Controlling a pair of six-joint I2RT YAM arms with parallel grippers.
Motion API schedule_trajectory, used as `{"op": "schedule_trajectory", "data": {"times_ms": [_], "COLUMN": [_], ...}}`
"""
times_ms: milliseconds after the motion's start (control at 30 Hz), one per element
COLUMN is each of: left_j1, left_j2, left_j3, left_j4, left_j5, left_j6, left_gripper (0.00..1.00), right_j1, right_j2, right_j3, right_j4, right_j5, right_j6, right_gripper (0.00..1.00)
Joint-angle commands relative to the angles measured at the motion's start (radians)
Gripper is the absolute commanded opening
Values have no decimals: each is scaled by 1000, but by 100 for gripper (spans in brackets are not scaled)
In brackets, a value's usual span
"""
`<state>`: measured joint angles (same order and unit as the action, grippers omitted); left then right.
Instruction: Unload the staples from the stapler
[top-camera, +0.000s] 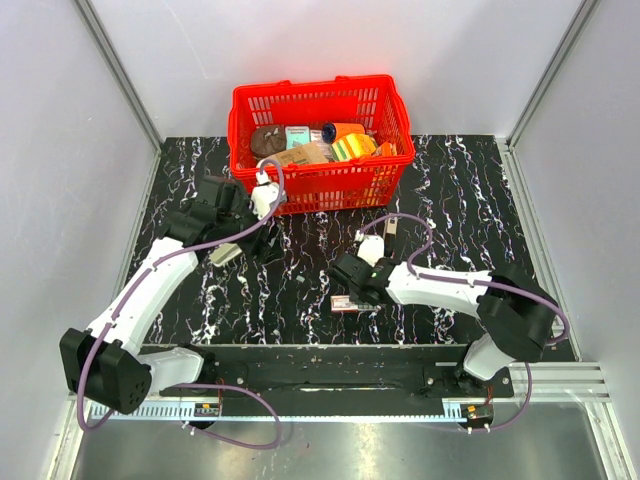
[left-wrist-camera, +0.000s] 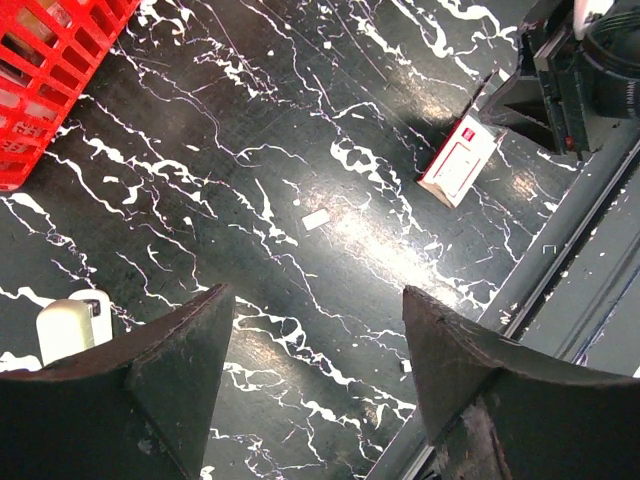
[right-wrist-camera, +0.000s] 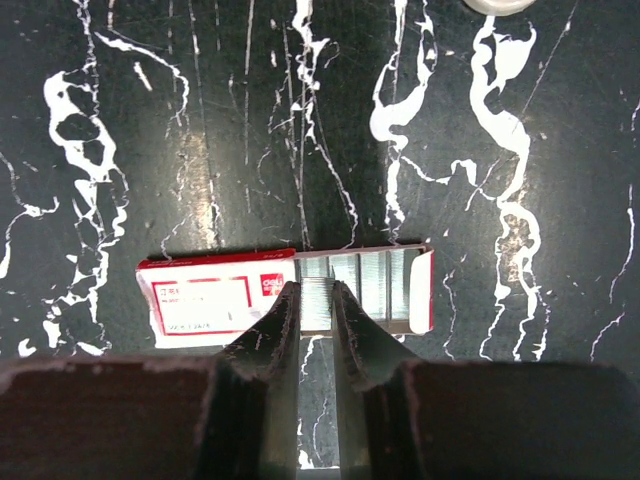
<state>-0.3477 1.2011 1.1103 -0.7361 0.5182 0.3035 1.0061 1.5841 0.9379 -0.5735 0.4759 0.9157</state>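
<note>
The stapler (top-camera: 225, 253), pale beige, lies on the black marbled table under my left gripper (top-camera: 238, 245). In the left wrist view its rounded end (left-wrist-camera: 70, 325) shows just outside the left finger; my left gripper (left-wrist-camera: 315, 300) is open and empty, its jaws wide apart above bare table. My right gripper (top-camera: 352, 288) hangs over the small red-and-white staple box (top-camera: 350, 303). In the right wrist view the right gripper (right-wrist-camera: 315, 295) is shut on a strip of staples (right-wrist-camera: 316, 305), held at the open end of the box (right-wrist-camera: 215, 300), where more strips (right-wrist-camera: 385, 280) lie.
A red basket (top-camera: 320, 185) of groceries stands at the back. A small pale object (top-camera: 388, 232) lies beside the right arm's cable; its edge shows in the right wrist view (right-wrist-camera: 497, 5). A white scrap (left-wrist-camera: 316, 219) lies mid-table. A metal rail (top-camera: 350, 365) runs along the near edge.
</note>
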Motion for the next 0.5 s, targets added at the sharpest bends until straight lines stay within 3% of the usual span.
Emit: {"op": "schedule_trajectory", "data": {"times_ms": [0,467], "left_j1": [-5,-5], "left_j2": [-26,-28], "left_j3": [-10,-13], "left_j4": [41,41], "left_j5": [-17,8], "left_j6": [25,23], "left_gripper": [72,71], "right_j1": [28,38], "right_j2": [-47,-42], "right_j3": [-5,-16], "right_j4": [41,1], "right_j5": [12,17], "right_j6": [34,69], "right_gripper": [0,0]}}
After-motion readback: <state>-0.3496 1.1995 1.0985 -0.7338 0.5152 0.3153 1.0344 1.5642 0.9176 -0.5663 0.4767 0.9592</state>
